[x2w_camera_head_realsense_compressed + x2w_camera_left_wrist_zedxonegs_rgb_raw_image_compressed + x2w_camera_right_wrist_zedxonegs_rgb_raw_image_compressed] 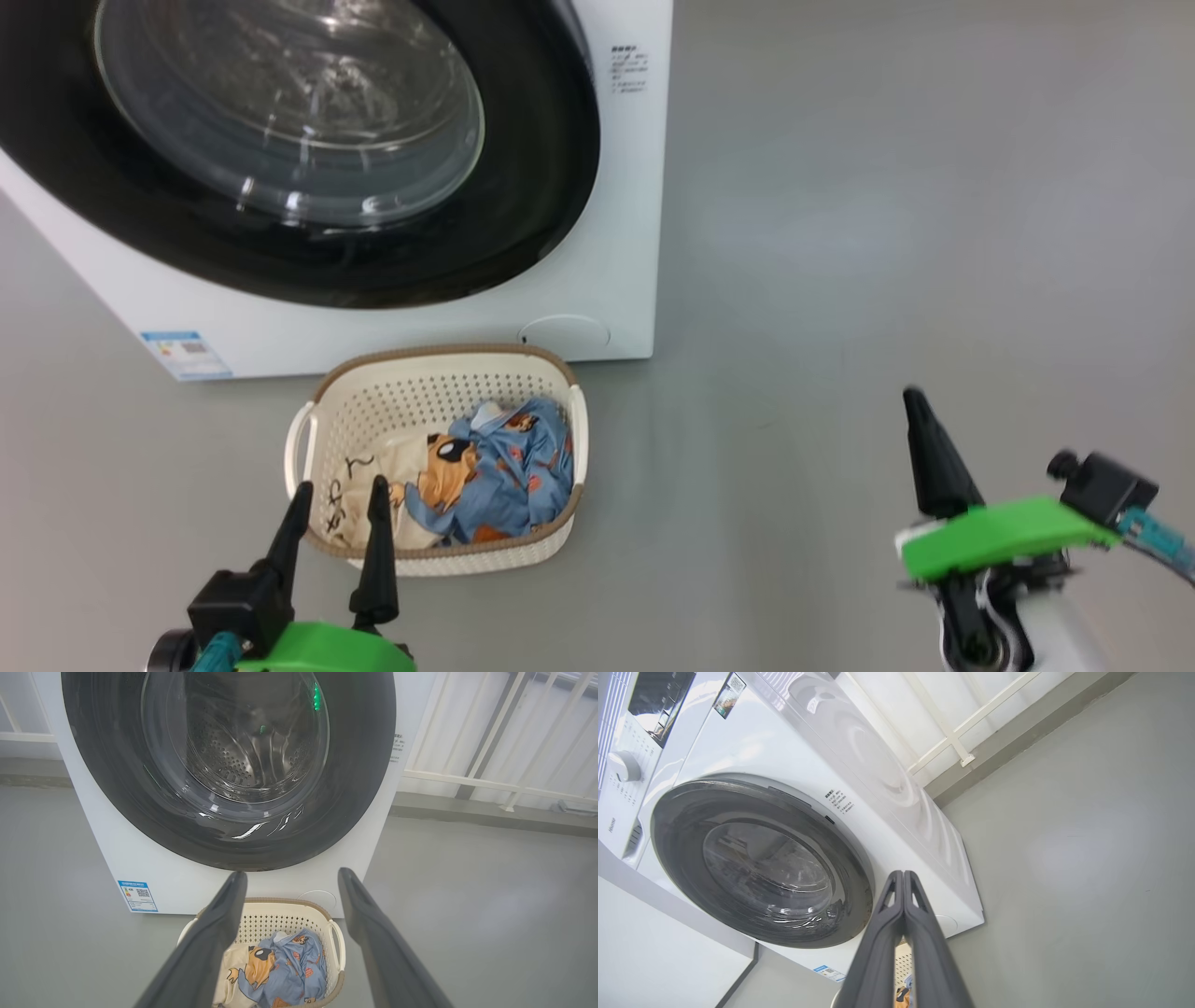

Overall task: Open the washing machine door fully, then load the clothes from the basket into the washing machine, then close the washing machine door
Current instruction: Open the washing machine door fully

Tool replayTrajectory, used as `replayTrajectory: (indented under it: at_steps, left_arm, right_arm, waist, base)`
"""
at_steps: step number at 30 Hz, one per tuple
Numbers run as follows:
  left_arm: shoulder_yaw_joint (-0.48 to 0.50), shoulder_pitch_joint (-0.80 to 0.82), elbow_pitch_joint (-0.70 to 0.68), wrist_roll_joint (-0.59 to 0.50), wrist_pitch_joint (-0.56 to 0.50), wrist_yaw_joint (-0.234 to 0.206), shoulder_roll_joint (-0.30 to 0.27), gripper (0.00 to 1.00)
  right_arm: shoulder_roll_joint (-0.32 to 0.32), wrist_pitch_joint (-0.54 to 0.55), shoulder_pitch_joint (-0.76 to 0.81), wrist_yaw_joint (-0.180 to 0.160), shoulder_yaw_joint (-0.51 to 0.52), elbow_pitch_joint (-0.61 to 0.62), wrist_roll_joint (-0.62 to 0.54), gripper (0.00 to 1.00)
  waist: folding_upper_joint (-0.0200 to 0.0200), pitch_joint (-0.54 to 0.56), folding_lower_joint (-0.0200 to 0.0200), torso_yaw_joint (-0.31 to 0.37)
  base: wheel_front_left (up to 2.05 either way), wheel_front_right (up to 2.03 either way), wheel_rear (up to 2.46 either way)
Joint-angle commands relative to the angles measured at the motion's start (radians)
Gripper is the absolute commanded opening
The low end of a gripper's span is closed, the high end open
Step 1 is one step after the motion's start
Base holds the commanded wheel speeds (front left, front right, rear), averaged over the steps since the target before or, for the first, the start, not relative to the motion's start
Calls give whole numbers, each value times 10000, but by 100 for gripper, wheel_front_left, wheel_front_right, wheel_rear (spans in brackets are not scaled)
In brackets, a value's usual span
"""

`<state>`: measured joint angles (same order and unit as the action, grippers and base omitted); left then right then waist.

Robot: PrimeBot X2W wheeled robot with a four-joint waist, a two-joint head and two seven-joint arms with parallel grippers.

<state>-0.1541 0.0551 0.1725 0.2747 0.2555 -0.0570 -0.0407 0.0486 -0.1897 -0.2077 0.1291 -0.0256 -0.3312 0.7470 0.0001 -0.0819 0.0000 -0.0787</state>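
The white washing machine (616, 271) stands ahead with its round black-rimmed door (289, 121) slightly ajar; the steel drum shows through the glass (233, 742). On the floor just in front sits the cream basket (434, 383) holding the blue dog-print fabric (513, 467) and the cream fabric (359, 495). My left gripper (338, 499) hovers open at the basket's near edge, nothing between its fingers (224, 924). My right gripper (920, 411) is off to the right over bare floor, its fingertips (903, 879) pressed together and shut on nothing.
Grey floor (887, 233) stretches wide to the right of the machine. A white railing (490, 784) and a low kerb run behind it. A white panel or cabinet (654, 952) stands at the machine's other side. A blue label (187, 355) marks the machine's lower corner.
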Motion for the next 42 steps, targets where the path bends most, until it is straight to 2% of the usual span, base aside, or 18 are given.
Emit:
replayTrajectory:
  at_steps: [1, 5, 11, 23, 29, 42]
  left_arm:
    - [278, 399, -309, 73, 63, -51, -95, 100]
    - [89, 546, -387, 156, 63, -104, -95, 100]
    - [-231, 879, -432, 324, 63, -136, -95, 100]
    - [-1013, 1602, -646, 880, 63, -342, -95, 100]
    - [-1332, 1895, -728, 1117, 63, -442, -95, 100]
    - [-1872, 2414, -865, 1486, 63, -588, -95, 100]
  right_arm:
    - [16, 84, -578, 16, -260, 162, 451, 0]
    - [16, 627, -1403, 16, -8, -50, 1444, 0]
    - [16, 1682, -2730, 16, 577, 55, 1710, 0]
    - [99, 4193, -5573, 16, 1848, 418, 895, 0]
    - [187, 5297, -6732, 16, 1957, 385, 543, 0]
    - [303, 6525, -9237, 16, 2340, -521, 188, 0]
  waist:
    - [-1, -278, 0, -225]
    - [-1, -654, 0, -510]
    - [-1, -1263, 0, -1045]
    - [-1, -2529, 0, -2183]
    - [-1, -3062, 0, -2506]
    - [-1, -3983, 0, -3048]
  base:
    - [0, 0, 0]
    - [0, 0, 0]
    - [0, 0, 0]
    - [0, 0, 0]
    - [0, 0, 0]
    - [0, 0, 0]
